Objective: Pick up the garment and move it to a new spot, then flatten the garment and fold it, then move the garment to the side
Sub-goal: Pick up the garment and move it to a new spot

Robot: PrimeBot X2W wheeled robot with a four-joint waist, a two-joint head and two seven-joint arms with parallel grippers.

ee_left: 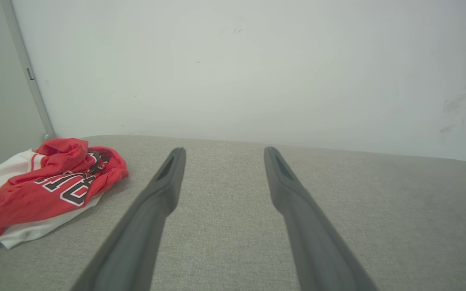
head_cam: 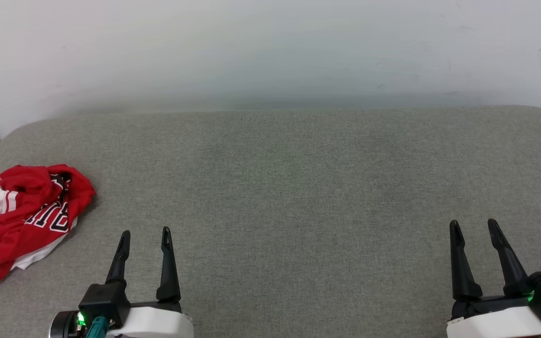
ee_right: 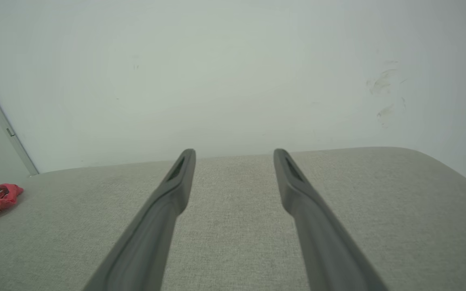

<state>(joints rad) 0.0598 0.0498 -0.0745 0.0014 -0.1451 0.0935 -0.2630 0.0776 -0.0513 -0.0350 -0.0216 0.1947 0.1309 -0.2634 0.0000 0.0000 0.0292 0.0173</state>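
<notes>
**Item:** red basketball jersey (head_cam: 26, 216) with white sleeves and black chest lettering outlined in white.

**Location:** we find it crumpled in a heap at the left edge of the table (head_cam: 298, 188), which is covered in grey woven cloth and stands against a pale wall (head_cam: 270, 47). The heap is near the left jaws, to their left and clear of them, and well apart from the right jaws.

**Jaws:** both pairs stand parted and hold nothing, fingers above bare cloth.

**Handling, in our judgement:** light, soft and limp. It will sag and trail from any single pinch, and the knit may slip.

**Where to hold:** we would pinch the raised red fold (head_cam: 35, 180) to lift the jersey. Its shoulders and hem suit spreading, but we cannot make them out in the bundle.
</notes>
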